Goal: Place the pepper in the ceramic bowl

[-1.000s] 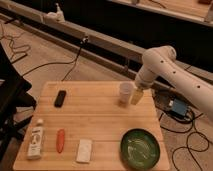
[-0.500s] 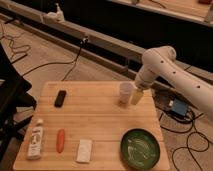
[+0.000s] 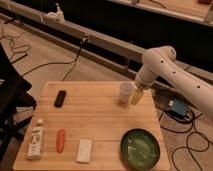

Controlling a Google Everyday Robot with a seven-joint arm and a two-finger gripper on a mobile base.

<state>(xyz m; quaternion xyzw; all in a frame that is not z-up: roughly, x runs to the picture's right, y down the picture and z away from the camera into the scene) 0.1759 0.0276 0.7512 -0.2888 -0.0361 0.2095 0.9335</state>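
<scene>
The pepper [image 3: 60, 140] is a slender orange-red chili lying on the wooden table [image 3: 95, 120] near the front left. The ceramic bowl [image 3: 140, 147] is dark green and glossy and sits at the front right. The gripper [image 3: 136, 96] hangs from the white arm [image 3: 165, 67] over the table's far right edge, just right of a small white cup [image 3: 125, 92]. It is far from the pepper and above and behind the bowl.
A white tube with a dark label [image 3: 35, 140] lies left of the pepper. A white rectangular block [image 3: 84, 150] lies right of it. A black remote-like item [image 3: 60, 98] lies at the far left. Cables and a blue box [image 3: 176, 107] are on the floor at right.
</scene>
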